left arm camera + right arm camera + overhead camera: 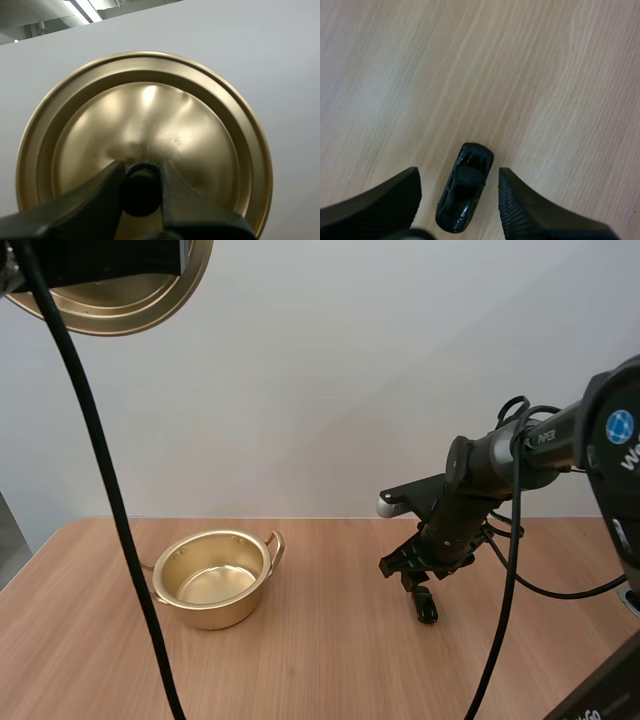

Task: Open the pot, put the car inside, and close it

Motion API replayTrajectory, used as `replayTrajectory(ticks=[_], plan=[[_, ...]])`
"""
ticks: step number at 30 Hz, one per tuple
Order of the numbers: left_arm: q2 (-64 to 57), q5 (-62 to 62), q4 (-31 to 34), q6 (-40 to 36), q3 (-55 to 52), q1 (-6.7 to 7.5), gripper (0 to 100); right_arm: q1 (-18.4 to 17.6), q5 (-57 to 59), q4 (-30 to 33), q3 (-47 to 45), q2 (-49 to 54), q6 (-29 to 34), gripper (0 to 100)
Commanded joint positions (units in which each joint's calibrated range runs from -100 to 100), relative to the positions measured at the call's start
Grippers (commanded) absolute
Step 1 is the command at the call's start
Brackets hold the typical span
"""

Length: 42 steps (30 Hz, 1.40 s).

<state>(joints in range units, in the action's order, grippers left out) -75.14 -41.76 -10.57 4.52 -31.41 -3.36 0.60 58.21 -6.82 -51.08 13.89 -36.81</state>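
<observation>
One wooden table (330, 670) is bearing the open, empty pot (212, 580) toward its left. Raised high, the left gripper (141, 170) is clenching the lid (145, 110) by its black knob (141, 195). Well right of the pot, the right gripper (459, 175) is hovering with fingers spread on either side of the small black car (465, 192), which is lying on the wood.

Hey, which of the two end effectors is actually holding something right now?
The left end effector: it is shut on the knob of the gold lid. The right end effector is open, straddling the car.
</observation>
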Motion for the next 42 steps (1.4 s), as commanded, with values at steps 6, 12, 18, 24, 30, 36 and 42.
replayTrajectory(ticks=[6,12,18,24,30,36,42], plan=[[0.07,0.08,0.00,0.05,0.02,0.01,0,0.03,0.00,-0.07,0.04,-4.60,0.27,77],[0.07,0.42,0.00,0.05,0.02,0.01,0,0.03,0.55,0.46,0.04,-5.71,0.27,77],[0.07,0.64,0.00,0.05,0.02,0.01,0,0.03,0.55,1.07,0.04,-5.69,0.27,77],[0.07,0.64,0.00,0.05,0.02,0.01,0,0.03,-0.68,1.05,0.04,-5.69,0.27,74],[0.07,0.64,0.00,0.05,0.02,0.01,0,0.03,-0.82,1.05,0.04,-6.30,0.15,74],[0.07,0.64,0.00,0.05,0.02,0.01,0,0.03,-1.26,1.16,0.04,-8.65,0.15,74],[0.07,0.64,0.00,0.05,0.02,0.01,0,0.03,-2.13,1.16,0.04,-9.74,0.15,53]])
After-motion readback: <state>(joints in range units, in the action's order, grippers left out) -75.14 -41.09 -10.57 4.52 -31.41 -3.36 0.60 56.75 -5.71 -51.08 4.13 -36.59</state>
